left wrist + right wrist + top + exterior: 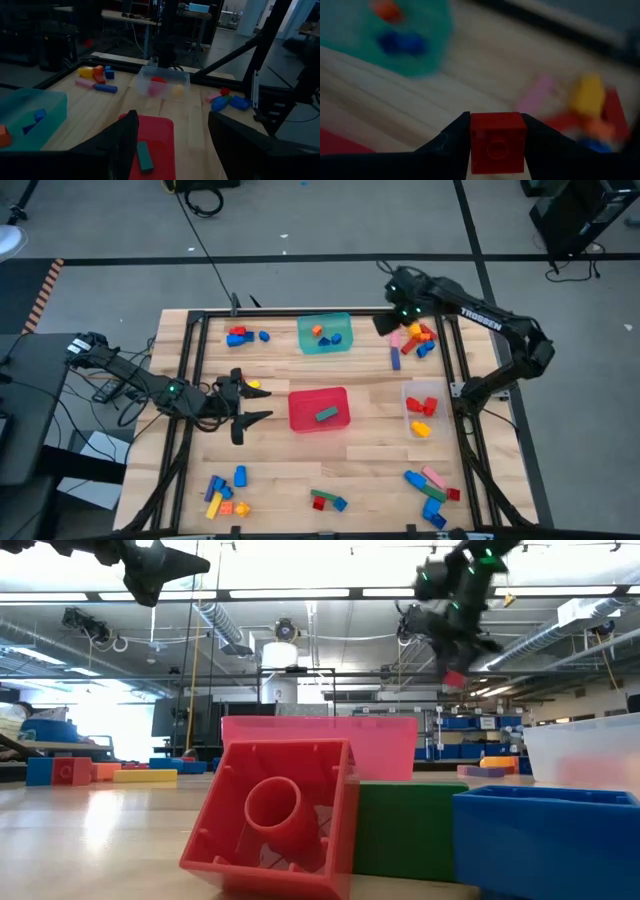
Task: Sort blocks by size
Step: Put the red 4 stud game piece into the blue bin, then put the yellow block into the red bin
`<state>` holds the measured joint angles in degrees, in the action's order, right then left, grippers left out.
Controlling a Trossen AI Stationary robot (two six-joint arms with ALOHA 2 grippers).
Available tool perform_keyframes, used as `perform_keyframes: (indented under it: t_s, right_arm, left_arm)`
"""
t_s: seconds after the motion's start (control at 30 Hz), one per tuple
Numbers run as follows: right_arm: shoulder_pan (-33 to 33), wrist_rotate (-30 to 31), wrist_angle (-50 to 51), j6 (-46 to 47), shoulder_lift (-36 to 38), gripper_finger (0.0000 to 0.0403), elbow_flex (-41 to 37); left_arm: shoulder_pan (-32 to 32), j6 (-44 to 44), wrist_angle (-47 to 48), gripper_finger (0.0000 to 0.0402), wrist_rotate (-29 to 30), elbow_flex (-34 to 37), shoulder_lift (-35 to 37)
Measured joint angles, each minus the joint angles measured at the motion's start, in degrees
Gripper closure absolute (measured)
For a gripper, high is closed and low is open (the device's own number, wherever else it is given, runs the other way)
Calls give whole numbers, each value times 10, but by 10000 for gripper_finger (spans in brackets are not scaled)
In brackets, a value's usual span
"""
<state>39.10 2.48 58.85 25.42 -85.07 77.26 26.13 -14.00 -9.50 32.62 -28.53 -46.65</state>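
Right pincer pinches a red block above bare wood beside the teal tub; left pincer spread.

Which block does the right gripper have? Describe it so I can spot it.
Find the teal tub at the table's far edge. Just to its right, the right gripper hangs above the table beside a heap of mixed blocks. The small red block is pinched between its fingers, the only one off the table.
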Motion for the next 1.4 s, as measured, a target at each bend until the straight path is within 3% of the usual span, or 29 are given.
perform_keyframes:
  t_s: [0.13, 0.43, 0.67, 0.83, 1.07, 1.27, 1.4]
  right_arm:
    - [-46, 24, -14, -23, -54, 248, 97]
    - [-91, 5, -54, -90, -238, 248, 251]
    - [-92, -1, -57, -125, -359, 245, 295]
    - [-80, -35, -55, -140, -408, 206, 296]
    - [-70, -42, -53, -156, -403, 189, 296]
    - [-69, -43, -12, -155, -336, 193, 296]
    - [-76, -42, 46, -133, -279, 193, 296]
  left_arm:
    - [0, 1, 0, 154, 2, 0, 0]
    - [0, -9, 1, 154, 4, 0, 0]
    - [0, -63, 17, 154, 4, 0, 0]
    - [0, -59, 18, 154, 4, 0, 0]
    - [0, -95, 15, 154, 4, 0, 0]
    - [0, -89, 6, 154, 5, 0, 0]
    - [0, -105, -16, 154, 37, 0, 0]
